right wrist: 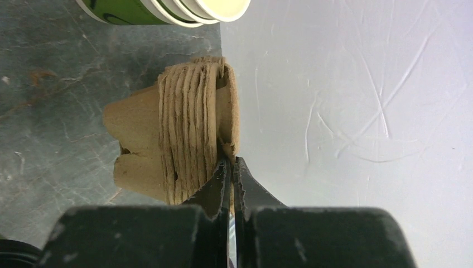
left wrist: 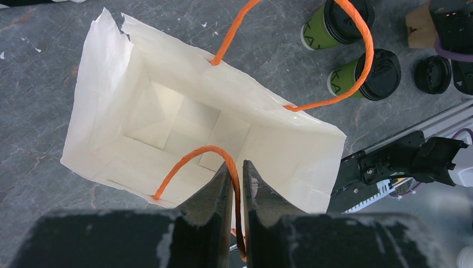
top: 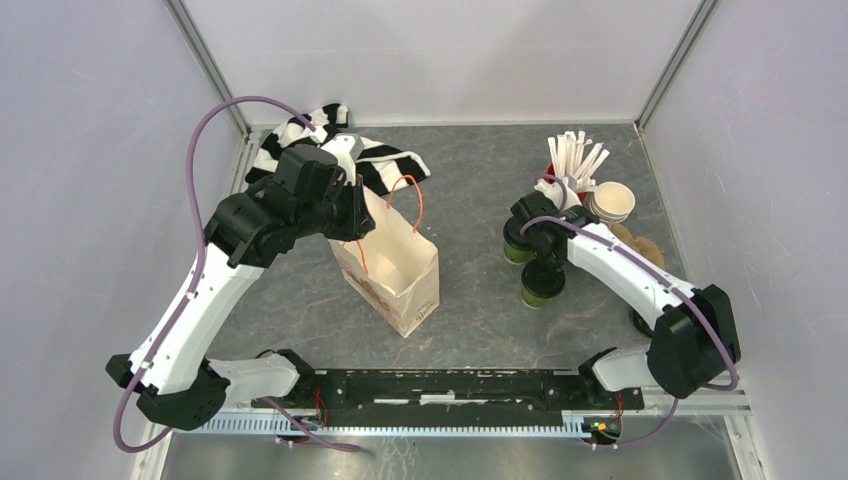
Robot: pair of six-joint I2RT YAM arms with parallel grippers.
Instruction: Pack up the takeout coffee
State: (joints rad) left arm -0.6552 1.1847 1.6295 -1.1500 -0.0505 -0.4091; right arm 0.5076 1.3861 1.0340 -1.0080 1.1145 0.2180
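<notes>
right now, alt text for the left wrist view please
The left gripper is shut on one orange handle of an open white paper bag, seen from above with nothing inside. Beyond the bag, two green coffee cups with black lids sit on the grey table, a loose black lid beside them.

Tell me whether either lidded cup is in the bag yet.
No: the left wrist view shows the bag holding nothing, with both lidded cups standing outside it.

Bag mouth open, orange handles looping at rims
</notes>
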